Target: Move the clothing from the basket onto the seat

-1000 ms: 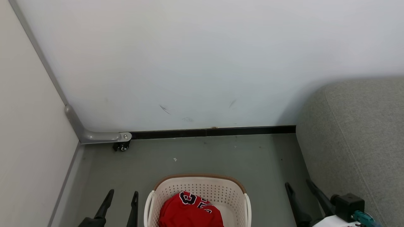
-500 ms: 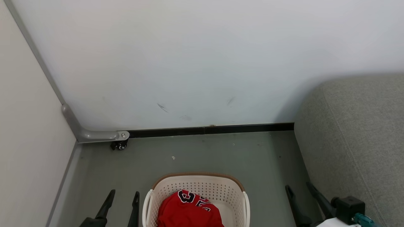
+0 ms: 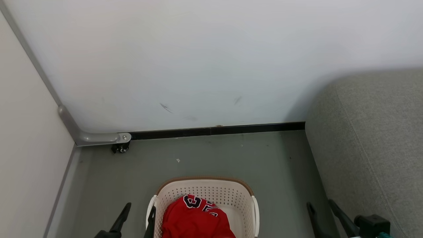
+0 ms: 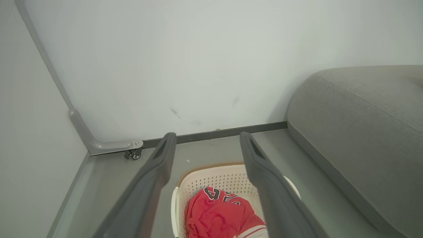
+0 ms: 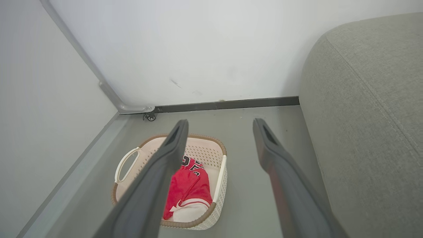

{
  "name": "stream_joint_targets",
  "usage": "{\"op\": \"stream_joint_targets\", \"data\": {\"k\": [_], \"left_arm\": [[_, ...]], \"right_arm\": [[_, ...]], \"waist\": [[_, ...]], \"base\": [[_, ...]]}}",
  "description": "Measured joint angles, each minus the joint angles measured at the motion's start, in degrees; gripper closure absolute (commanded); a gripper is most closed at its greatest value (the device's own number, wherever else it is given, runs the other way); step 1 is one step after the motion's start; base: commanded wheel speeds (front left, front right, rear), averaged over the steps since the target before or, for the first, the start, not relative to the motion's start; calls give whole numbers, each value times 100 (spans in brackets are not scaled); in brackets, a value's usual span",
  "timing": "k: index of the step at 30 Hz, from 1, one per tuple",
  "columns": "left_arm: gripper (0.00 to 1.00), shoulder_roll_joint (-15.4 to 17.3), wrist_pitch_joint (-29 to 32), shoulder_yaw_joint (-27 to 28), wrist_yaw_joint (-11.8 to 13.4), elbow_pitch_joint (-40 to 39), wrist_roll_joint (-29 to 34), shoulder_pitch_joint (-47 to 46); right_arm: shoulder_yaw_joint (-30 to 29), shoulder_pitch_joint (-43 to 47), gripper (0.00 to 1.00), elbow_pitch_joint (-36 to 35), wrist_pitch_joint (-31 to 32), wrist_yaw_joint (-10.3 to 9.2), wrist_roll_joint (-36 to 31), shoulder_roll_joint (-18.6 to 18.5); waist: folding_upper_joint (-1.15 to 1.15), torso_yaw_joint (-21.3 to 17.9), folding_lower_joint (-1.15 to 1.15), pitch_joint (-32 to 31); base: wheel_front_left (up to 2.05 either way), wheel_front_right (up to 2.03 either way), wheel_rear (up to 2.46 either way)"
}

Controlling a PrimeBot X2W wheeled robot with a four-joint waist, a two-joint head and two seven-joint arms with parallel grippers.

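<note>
We are seeing both hands empty. The left gripper [image 3: 140, 208] is hanging with its fingers spread apart just beside the basket [image 3: 205, 181], and the right gripper [image 3: 320, 203] is equally spread, near the seat [image 3: 373, 132]. The clothing [image 3: 195, 219] is lying bunched inside the basket, so no transfer is done yet.

We are flagging these risks:
- The red pile looks like 2 tangled garments, so 1 pinch may lift both, or only a fold that slips out.
- Fingers going too deep may snag the perforated wall and drag the basket.
- A trailing hem may catch the rim.
</note>
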Motion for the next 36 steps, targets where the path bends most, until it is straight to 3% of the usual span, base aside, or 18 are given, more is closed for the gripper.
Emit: {"op": "stream_joint_targets", "data": {"k": [18,36], "left_arm": [[0,3,0,-460,-223,386,225,-70],[0,26,0,-525,-280,956,587,-964]], "right_arm": [[-357,271,0,-191,1,0,-1,18],[-288,278,0,-591,2,0,29,21]], "waist": [[0,-264,0,498],[0,-715,0,1279]], "base": [[0,0,0],[0,0,0]]}}
